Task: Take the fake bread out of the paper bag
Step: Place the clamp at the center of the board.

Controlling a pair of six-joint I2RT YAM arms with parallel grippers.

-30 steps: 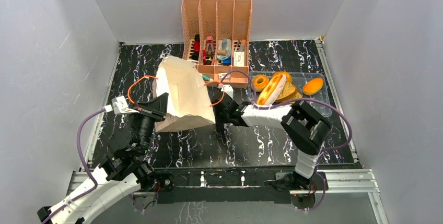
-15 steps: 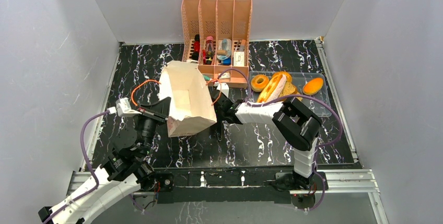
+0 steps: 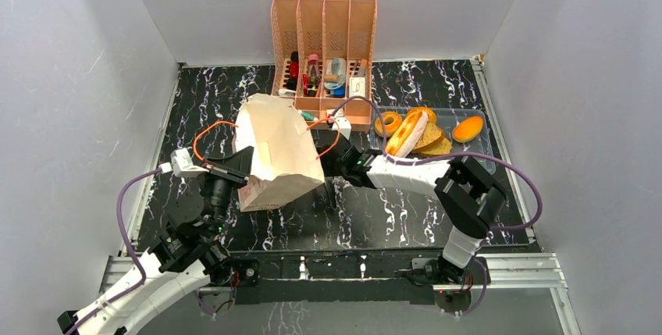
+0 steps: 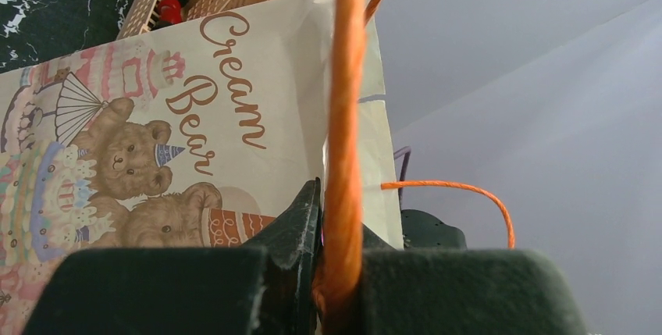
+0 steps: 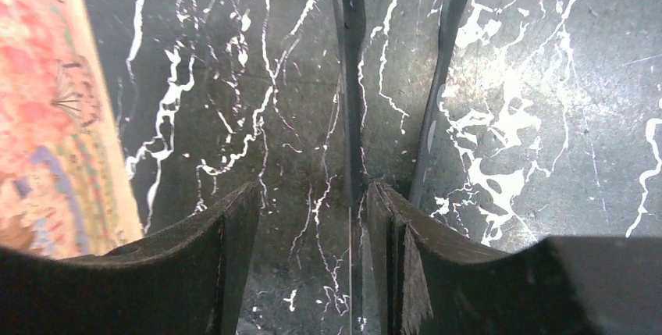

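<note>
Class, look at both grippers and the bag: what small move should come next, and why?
Probably open the left gripper and let go of the orange handle. From above the paper bag shows no bread inside, the breads lie in the clear tray, and the right gripper stands open and empty beside it. Its deeper corners are hidden, though.

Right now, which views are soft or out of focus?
Left wrist: the orange cord handle up close is out of focus, while the paper bag print reads sharp. Right wrist: the bag's edge at left is smeared, the table veining crisp. Top external: sharp, evenly lit.
</note>
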